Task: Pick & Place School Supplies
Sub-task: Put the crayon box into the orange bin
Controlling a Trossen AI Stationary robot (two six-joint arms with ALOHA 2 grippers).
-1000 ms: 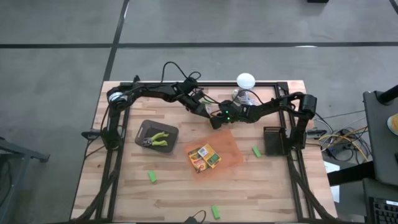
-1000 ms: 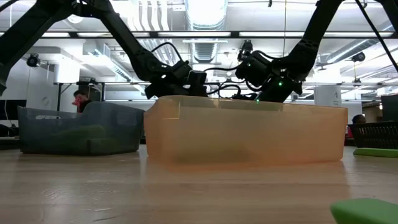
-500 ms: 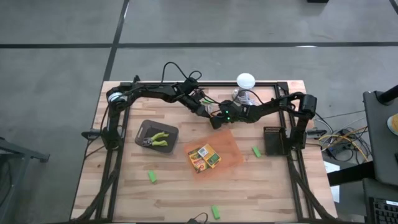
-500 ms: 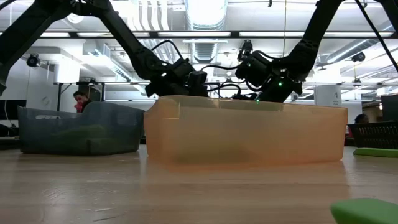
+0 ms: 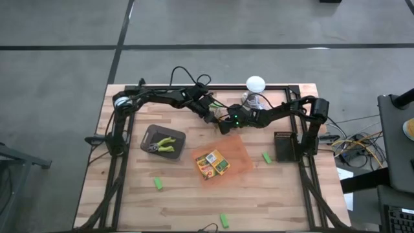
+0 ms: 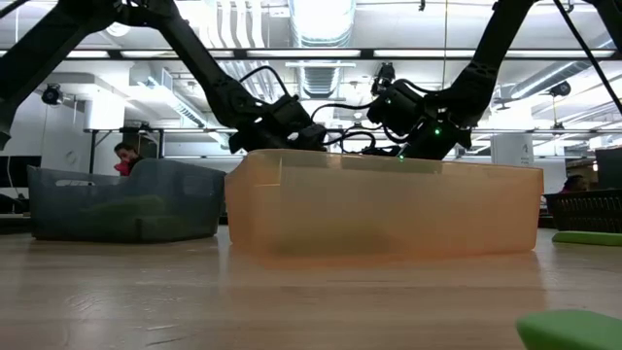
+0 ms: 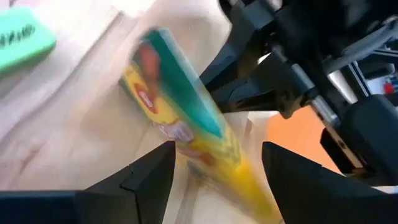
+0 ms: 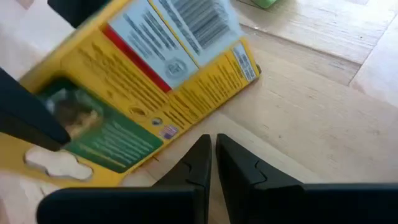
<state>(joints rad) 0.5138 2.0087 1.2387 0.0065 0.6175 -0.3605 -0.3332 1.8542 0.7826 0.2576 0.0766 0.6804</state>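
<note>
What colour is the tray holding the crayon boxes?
Translucent orange tray; clearest in the low view.

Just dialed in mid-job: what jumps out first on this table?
Both arms meet at the table's far middle, just behind the orange tray. There the left tool stands open around a yellow-and-green crayon box, and the shut right tool sits close to the same box. Two more crayon boxes lie in the orange tray, and the plier-like tools rest in a dark tray on the left.
</note>
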